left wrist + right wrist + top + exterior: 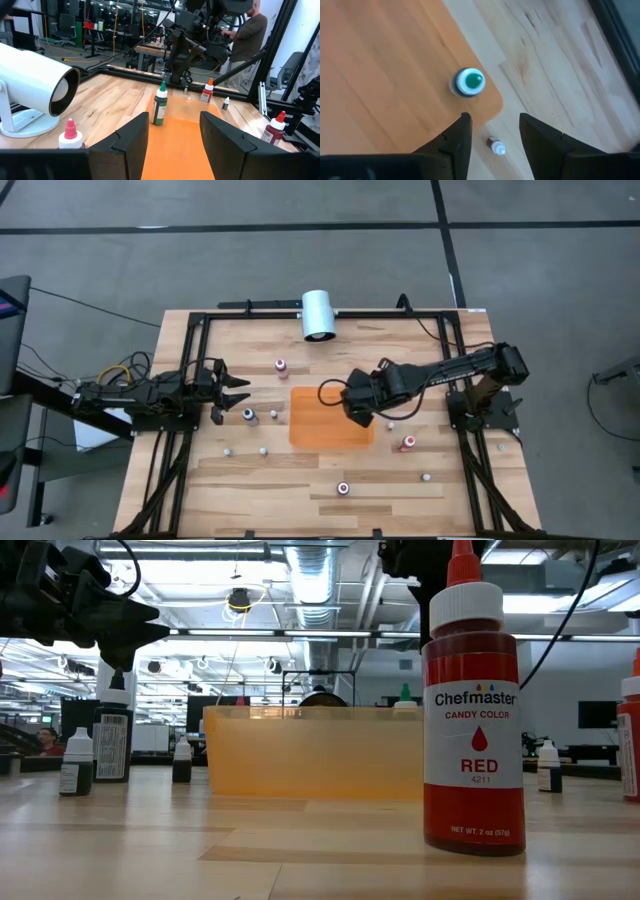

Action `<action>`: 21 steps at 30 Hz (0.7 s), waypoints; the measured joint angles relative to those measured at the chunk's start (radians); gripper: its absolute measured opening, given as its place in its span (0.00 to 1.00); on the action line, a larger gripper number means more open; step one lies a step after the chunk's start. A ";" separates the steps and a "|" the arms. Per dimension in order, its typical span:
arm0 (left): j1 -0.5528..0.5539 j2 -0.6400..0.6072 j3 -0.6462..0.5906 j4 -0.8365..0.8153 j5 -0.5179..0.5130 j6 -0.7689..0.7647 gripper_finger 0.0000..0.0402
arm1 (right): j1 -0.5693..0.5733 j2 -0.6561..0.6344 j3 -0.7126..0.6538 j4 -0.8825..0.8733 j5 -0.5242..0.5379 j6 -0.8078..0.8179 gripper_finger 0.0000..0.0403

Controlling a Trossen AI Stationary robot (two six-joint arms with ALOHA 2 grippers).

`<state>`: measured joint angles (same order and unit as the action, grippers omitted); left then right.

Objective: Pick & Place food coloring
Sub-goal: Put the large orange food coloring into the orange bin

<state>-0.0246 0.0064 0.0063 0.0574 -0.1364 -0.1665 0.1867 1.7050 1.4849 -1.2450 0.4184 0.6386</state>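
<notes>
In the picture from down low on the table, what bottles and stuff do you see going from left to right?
Small dark bottle → taller dark bottle → tiny dark bottle → orange bin → big red bottle → small bottle.

The wooden table [300, 470] carries an orange bin [310, 425] in its middle, a white cylinder [319, 315] at the far edge, and small food coloring bottles [343, 488] scattered around.
</notes>
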 joint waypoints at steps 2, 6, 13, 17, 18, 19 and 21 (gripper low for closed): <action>0.000 0.000 0.000 0.000 0.000 0.000 0.42 | 0.008 0.000 0.000 -0.035 0.001 0.010 0.37; 0.000 0.000 0.000 0.000 0.000 0.001 0.42 | 0.045 -0.006 -0.001 -0.142 0.008 0.080 0.36; 0.000 0.000 0.000 0.000 0.000 0.002 0.42 | 0.181 -0.075 -0.001 -0.302 0.034 0.305 0.33; 0.000 0.000 0.000 0.000 0.000 0.004 0.42 | 0.278 -0.122 -0.001 -0.328 0.045 0.453 0.32; 0.000 0.000 0.000 0.000 0.000 0.006 0.42 | 0.304 -0.131 -0.001 -0.327 0.056 0.492 0.32; 0.000 0.000 0.000 0.000 -0.001 0.006 0.42 | 0.329 -0.139 -0.001 -0.327 0.065 0.528 0.31; 0.000 0.000 0.000 0.000 -0.001 0.006 0.42 | 0.379 -0.151 -0.001 -0.326 0.090 0.594 0.31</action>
<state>-0.0246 0.0065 0.0065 0.0574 -0.1370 -0.1604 0.5661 1.5540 1.4837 -1.5712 0.5082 1.2328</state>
